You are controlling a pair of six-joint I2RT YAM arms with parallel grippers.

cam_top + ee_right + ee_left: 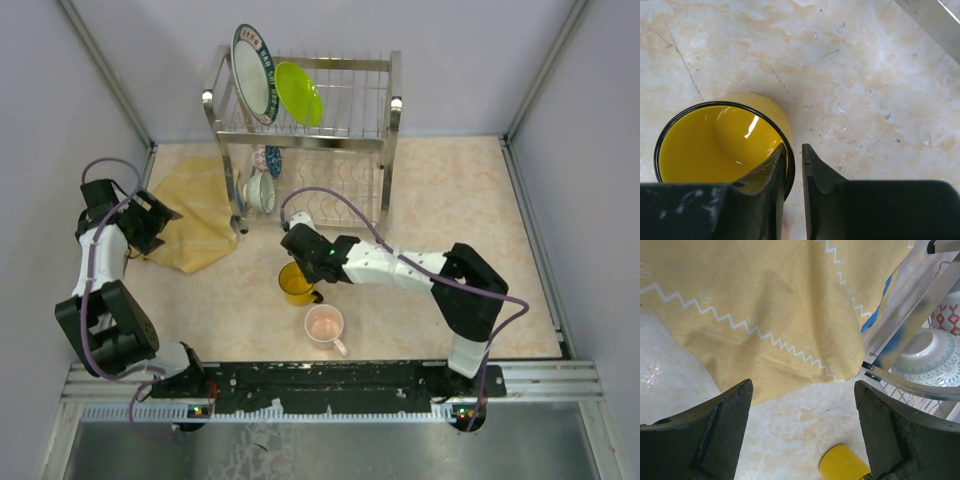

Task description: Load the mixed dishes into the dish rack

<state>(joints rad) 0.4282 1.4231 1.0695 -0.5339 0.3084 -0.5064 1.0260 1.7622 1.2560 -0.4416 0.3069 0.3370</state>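
Upper tier, dish rack [390, 105]: left slots filled by white plate [250, 75], lime-green plate [298, 93]; right slots open. Lower left blocked by bowls [261, 190]. Passage left open over bench [470, 200] right of rack.

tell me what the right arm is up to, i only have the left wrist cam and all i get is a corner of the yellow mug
Observer: The right gripper straddles the rim of the yellow mug, one finger inside and one outside. The mug stands upright on the table. The fingers are slightly apart; I cannot tell whether they are opening or closing.
Operator: ok and whats on the top shelf of the rack, cant see that high
Observer: On the upper tier of the dish rack, the white plate with dark patterned rim and the lime-green plate stand on edge, side by side.
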